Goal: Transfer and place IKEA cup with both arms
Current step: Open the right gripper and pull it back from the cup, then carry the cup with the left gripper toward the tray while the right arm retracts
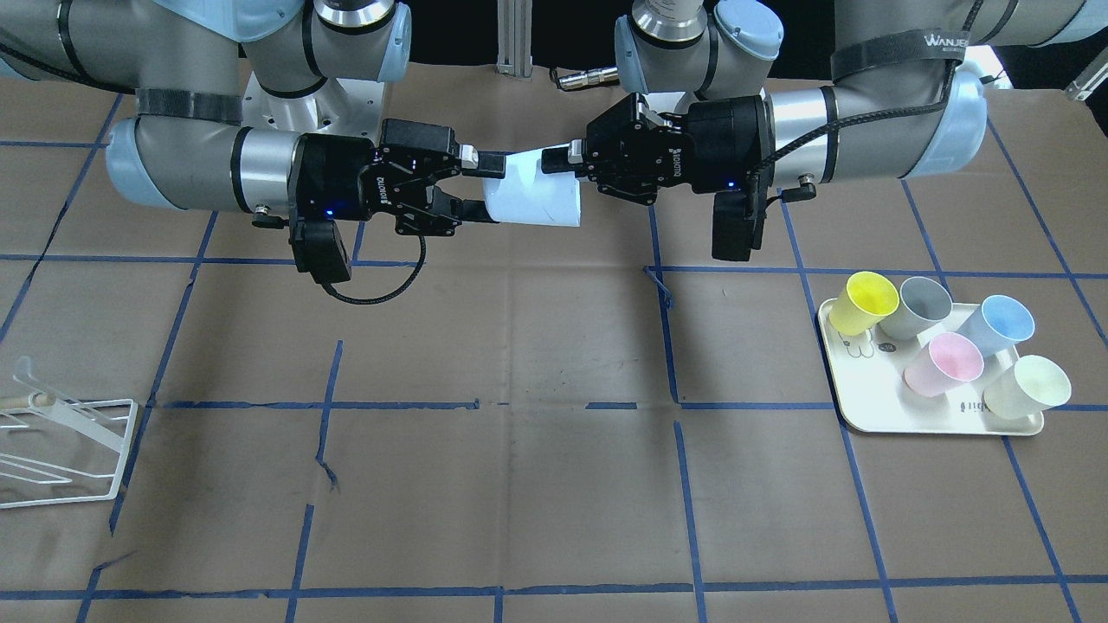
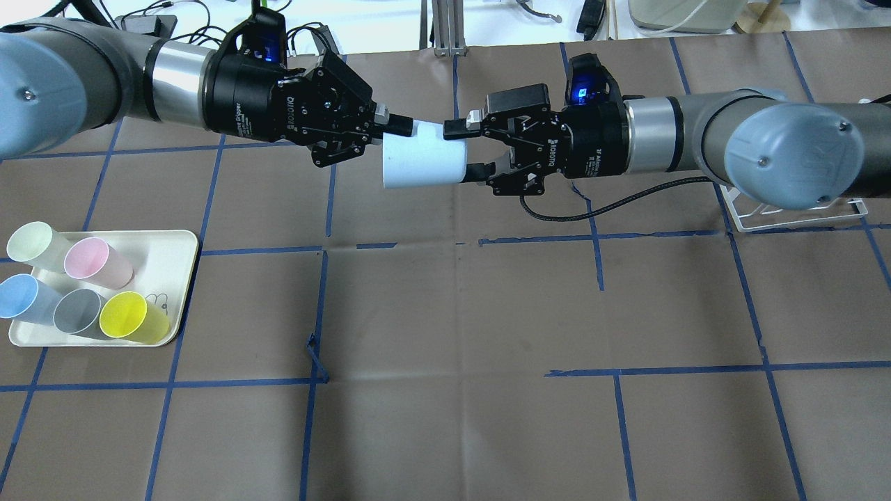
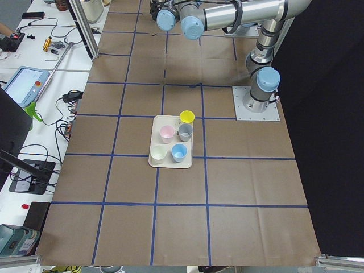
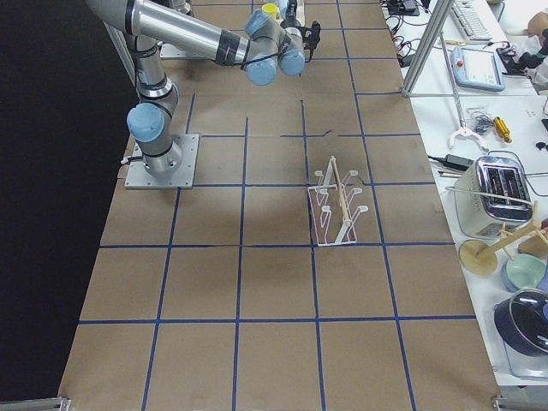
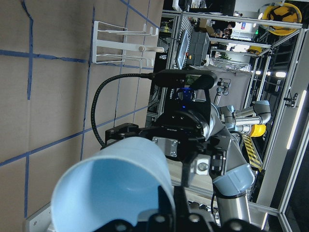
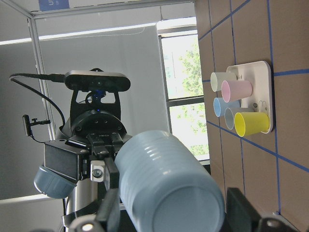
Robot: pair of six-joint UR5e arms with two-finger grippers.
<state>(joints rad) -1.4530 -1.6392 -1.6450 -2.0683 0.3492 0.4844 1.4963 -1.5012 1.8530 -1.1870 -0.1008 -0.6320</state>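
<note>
The IKEA cup (image 1: 532, 197), a pale sky-blue tumbler, hangs on its side above the far middle of the table (image 2: 421, 161). My left gripper (image 1: 554, 164) is shut on the cup's rim, with one finger inside the mouth, as the left wrist view (image 5: 111, 183) shows. My right gripper (image 2: 459, 151) is open, its fingers on either side of the cup's base. In the right wrist view the ribbed base (image 6: 164, 183) lies between the fingers, with a thin gap at one of them.
A cream tray (image 2: 174, 243) on my left side holds a second blue cup (image 2: 21, 296) and pink, grey, yellow and pale green cups. A white wire rack (image 2: 793, 216) stands on my right side. Brown paper with blue tape lines covers the table.
</note>
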